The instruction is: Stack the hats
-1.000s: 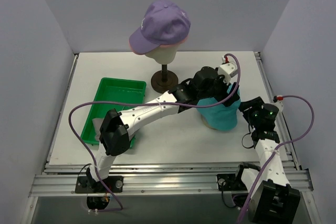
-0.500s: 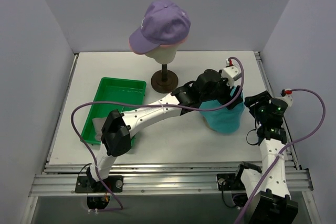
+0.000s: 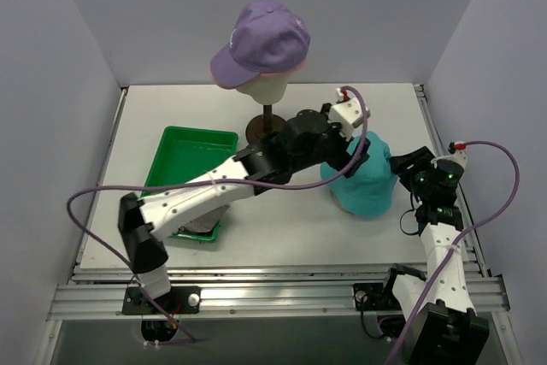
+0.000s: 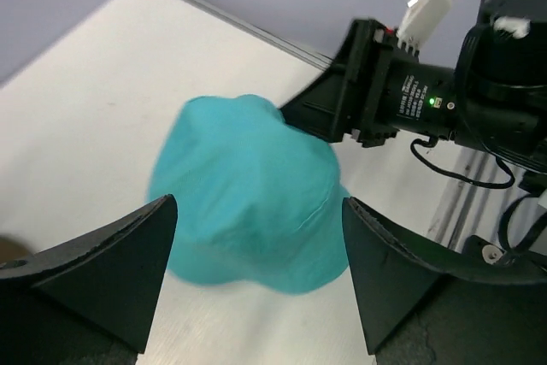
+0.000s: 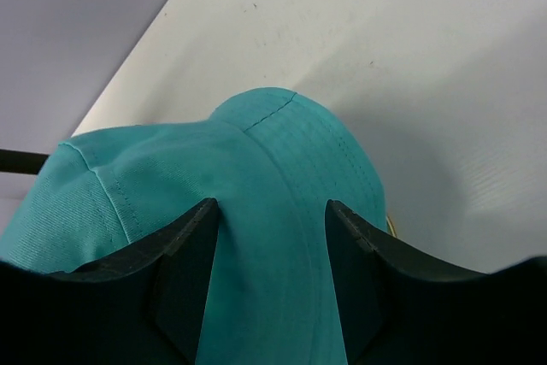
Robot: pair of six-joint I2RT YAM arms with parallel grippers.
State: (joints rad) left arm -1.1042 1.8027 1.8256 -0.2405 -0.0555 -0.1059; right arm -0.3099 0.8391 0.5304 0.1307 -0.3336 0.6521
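Observation:
A teal bucket hat [image 3: 366,184] sits crown up on the table at the right. My left gripper [image 3: 355,150] hangs open just above its left side, apart from it; in the left wrist view the hat [image 4: 252,190] lies below the spread gripper [image 4: 261,279]. My right gripper [image 3: 402,167] is at the hat's right side, open, its fingers astride the hat's fabric [image 5: 256,177] in the right wrist view [image 5: 272,245]. A lavender cap [image 3: 263,36] sits on the mannequin head, a pink rim [image 3: 286,68] showing under it. A grey hat [image 3: 201,226] lies in the tray.
The cream mannequin head on its dark stand [image 3: 265,130] is at the back centre. A green tray [image 3: 192,147] lies at the left. The left arm reaches across the table's middle. A metal rail [image 3: 444,151] runs along the right edge.
My left gripper has let go of the teal hat and risen up and to the left, its elbow swinging left. My right gripper has risen a little at the hat's right side.

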